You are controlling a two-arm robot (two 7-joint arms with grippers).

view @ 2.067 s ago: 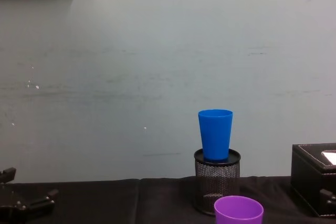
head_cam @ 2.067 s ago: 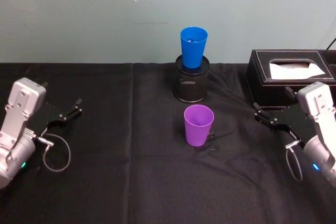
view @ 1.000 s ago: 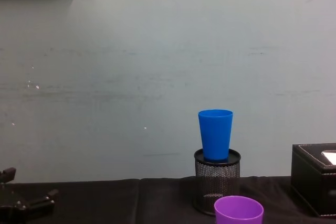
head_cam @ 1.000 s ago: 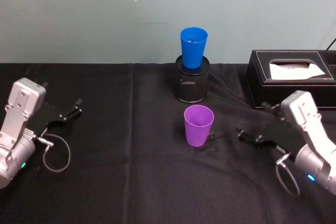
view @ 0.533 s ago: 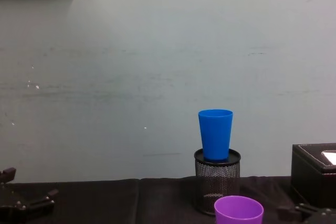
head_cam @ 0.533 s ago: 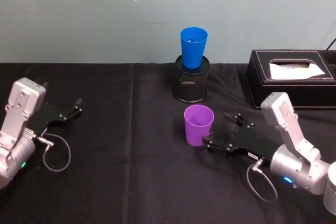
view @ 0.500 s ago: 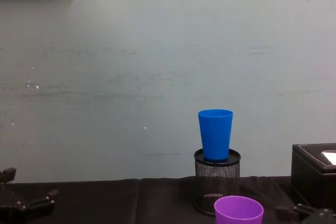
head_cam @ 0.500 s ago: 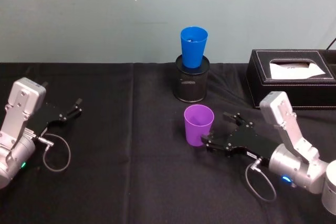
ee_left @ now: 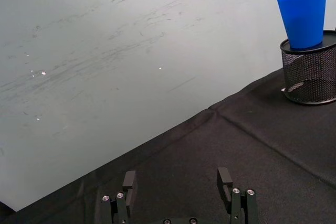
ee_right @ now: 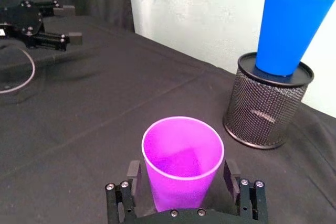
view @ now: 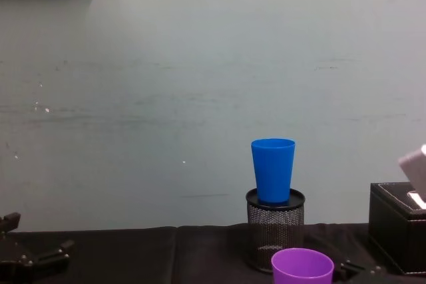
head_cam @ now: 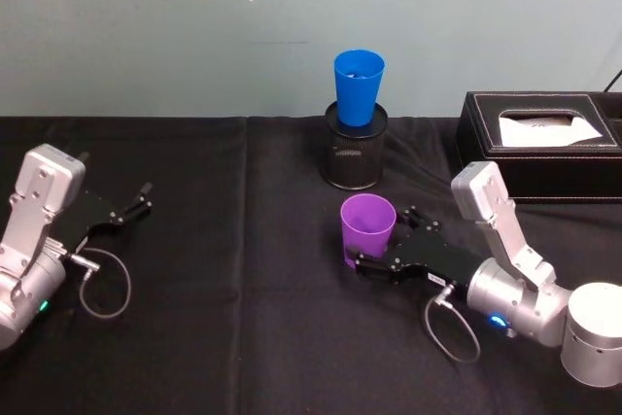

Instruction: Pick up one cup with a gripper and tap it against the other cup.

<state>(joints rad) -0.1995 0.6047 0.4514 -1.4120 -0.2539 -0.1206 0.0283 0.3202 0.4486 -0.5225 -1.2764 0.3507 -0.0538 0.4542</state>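
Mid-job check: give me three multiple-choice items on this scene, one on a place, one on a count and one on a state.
1. Where does the blue cup stand?
A) on the floor
B) on the mesh pen holder
C) on a shelf
2. How many cups are there?
A) one
B) two
C) three
3. The right gripper is:
A) open around the purple cup
B) shut and lifted
C) parked far away

Answers:
1 B: its base sits on the holder's top.
2 B: one blue, one purple.
3 A: its fingers stand apart on either side of the cup, which is on the cloth.
The left gripper is parked at the left.
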